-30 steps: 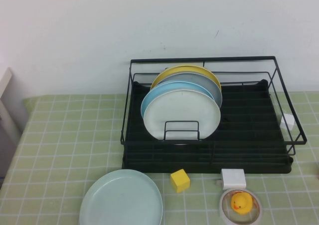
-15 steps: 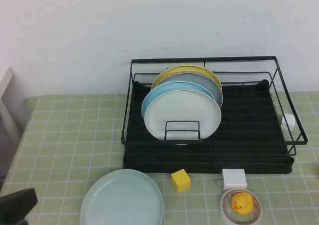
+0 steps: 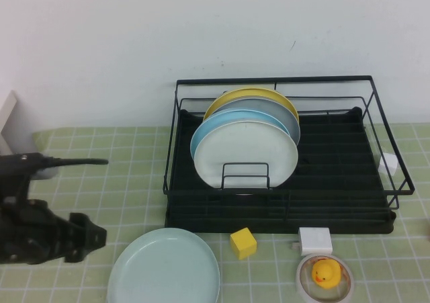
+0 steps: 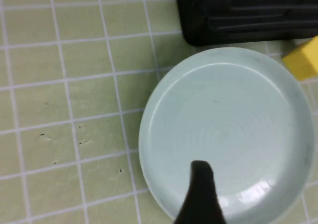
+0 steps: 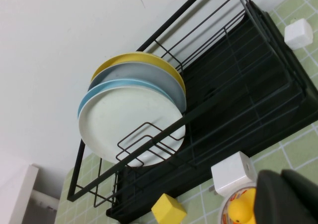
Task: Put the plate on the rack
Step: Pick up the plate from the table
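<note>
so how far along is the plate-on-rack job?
Barely started. Nothing done: the plate lies flat on the table, in front of the rack. In hand: the left tool has come in beside it, not gripping. The right tool is not in the high view. Left: grasp, lift, slot.

A staged kitchen corner in what looks like a lab: a worktop (image 3: 121, 182) under a green checked cloth stands against a bare white wall (image 3: 134, 41), bearing a black wire dish rack (image 3: 363, 182) of upright plates, beside odd props, a yellow cube (image 3: 242, 242) and a rubber duck (image 3: 326, 273).
</note>
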You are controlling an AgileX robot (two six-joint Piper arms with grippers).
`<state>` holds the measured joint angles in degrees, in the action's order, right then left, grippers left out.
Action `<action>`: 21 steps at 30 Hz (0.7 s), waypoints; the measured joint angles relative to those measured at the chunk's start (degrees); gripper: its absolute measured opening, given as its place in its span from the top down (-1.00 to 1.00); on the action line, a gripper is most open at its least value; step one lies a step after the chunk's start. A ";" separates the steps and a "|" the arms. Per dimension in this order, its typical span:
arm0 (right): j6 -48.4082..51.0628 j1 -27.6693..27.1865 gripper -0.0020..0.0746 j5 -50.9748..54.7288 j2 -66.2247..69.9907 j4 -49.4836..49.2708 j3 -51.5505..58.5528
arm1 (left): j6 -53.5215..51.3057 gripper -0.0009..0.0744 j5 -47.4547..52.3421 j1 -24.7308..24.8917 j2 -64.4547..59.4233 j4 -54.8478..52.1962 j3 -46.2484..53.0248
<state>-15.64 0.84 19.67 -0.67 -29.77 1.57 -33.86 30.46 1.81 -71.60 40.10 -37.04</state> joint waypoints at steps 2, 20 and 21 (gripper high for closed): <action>0.13 0.00 0.95 0.00 0.00 -0.09 0.00 | -3.46 -0.28 -1.93 0.00 -4.82 3.64 -0.20; 0.30 0.00 0.95 0.10 0.00 -0.09 0.00 | -58.04 -0.32 -11.35 0.00 -35.08 44.86 -0.68; 0.30 0.00 0.95 0.20 0.00 -0.09 0.00 | -62.20 -0.32 -11.47 0.00 -36.45 48.84 -0.68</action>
<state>-15.34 0.84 19.87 -0.67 -29.86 1.57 -96.07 18.99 1.81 -108.04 88.94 -37.71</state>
